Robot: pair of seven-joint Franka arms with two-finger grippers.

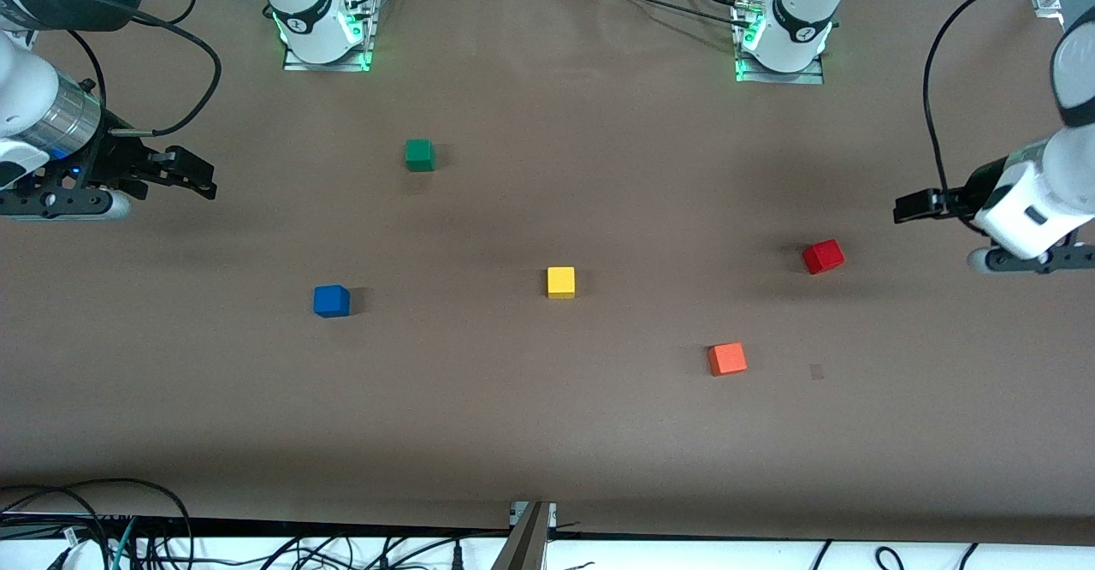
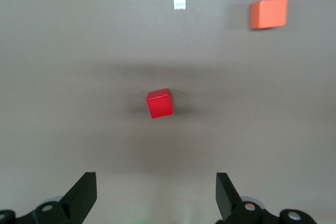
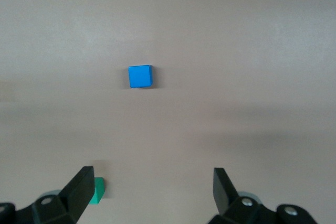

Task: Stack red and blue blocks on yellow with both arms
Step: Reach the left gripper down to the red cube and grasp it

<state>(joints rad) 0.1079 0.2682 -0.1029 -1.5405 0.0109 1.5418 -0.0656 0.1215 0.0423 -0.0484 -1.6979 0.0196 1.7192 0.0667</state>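
Red block (image 1: pixel 823 256) sits skewed, blue block (image 1: pixel 331 300) and yellow (image 1: pixel 561 282) nearly square; left gripper (image 2: pixel 155 195), right gripper (image 3: pixel 151 192) released, empty.

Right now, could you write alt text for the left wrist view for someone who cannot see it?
A small matte red cube sits alone on the brown table, ahead of the left gripper, whose black fingers are spread wide. A lighter orange cube lies apart from it.

Even overhead light, soft shadows beside cubes; left wrist view slightly blurred.
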